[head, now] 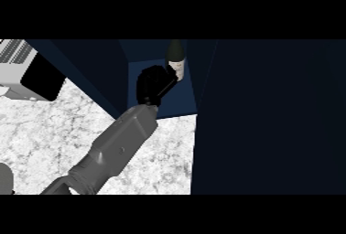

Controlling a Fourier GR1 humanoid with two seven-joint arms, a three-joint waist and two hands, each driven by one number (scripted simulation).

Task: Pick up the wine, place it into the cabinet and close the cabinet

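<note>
The dark wine bottle [177,59] with a pale label stands upright inside the open navy cabinet [162,103], at the back of its blue floor. My left hand [154,84] reaches into the cabinet just left of and below the bottle. Its fingers are curled in and its thumb lies against the bottle's lower part without wrapping it. Nearly the whole bottle shows beside the hand. The grey left forearm [115,146] runs in from the lower left. My right hand does not show; a grey bit of arm [4,179] sits at the lower left edge.
The cabinet's open door [270,119] is a large dark panel filling the right side. A white and black appliance [27,73] stands at the upper left on the marbled white counter [47,132].
</note>
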